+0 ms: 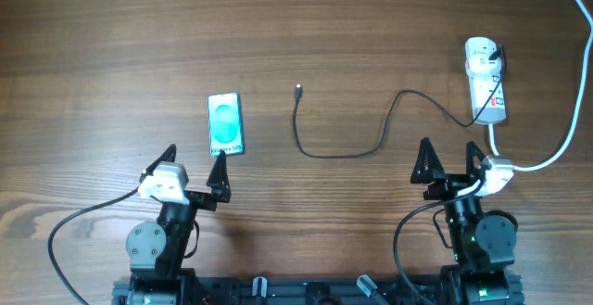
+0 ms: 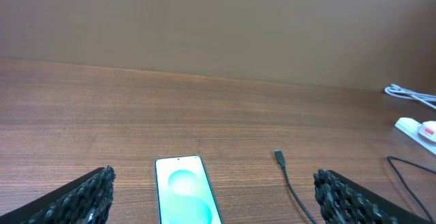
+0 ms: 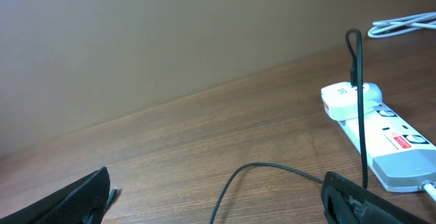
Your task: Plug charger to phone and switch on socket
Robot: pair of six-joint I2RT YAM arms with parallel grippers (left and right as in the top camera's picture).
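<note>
The phone (image 1: 225, 123) lies flat on the wooden table with its cyan-green screen up; in the left wrist view it (image 2: 184, 193) lies between my open fingers. The charger, a thin black cable (image 1: 347, 147), runs from the white socket strip (image 1: 485, 81) at the right to its free connector tip (image 1: 298, 89), which lies right of the phone and apart from it. The tip also shows in the left wrist view (image 2: 279, 156). My left gripper (image 1: 193, 168) is open and empty just short of the phone. My right gripper (image 1: 451, 164) is open and empty, near the cable (image 3: 272, 173) and socket (image 3: 381, 125).
A thick white cord (image 1: 561, 147) runs from the socket strip past my right gripper and up to the table's far right corner. A white plug block (image 1: 480, 53) sits in the strip's outlet. Bare wood lies at the left and far side.
</note>
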